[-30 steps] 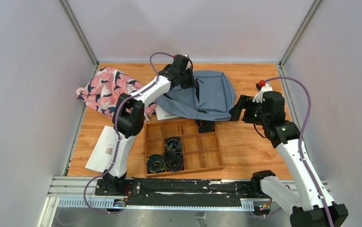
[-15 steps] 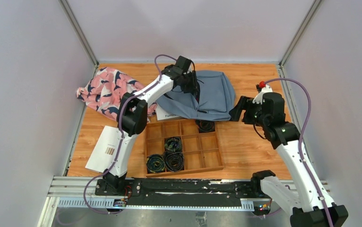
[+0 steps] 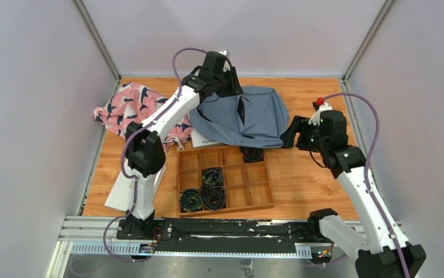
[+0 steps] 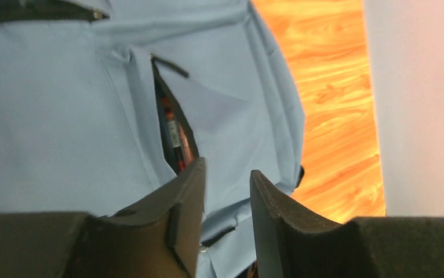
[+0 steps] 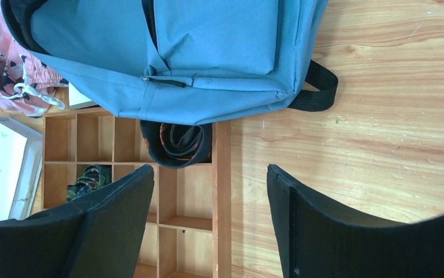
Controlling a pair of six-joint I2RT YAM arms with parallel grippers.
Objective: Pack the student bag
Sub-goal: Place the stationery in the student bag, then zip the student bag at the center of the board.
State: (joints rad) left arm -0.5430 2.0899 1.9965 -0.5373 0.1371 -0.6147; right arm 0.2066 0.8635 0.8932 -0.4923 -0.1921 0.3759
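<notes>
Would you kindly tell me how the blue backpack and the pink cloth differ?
The backpack is plain slate blue; the pink cloth carries navy and white shapes. The backpack lies spread flat; the cloth is bunched. The backpack is the larger. Both are soft fabric on the table.

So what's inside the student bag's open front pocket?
A couple of slim pen-like sticks, one reddish, show through the unzipped slit of the student bag. Fabric covers everything deeper.
</notes>
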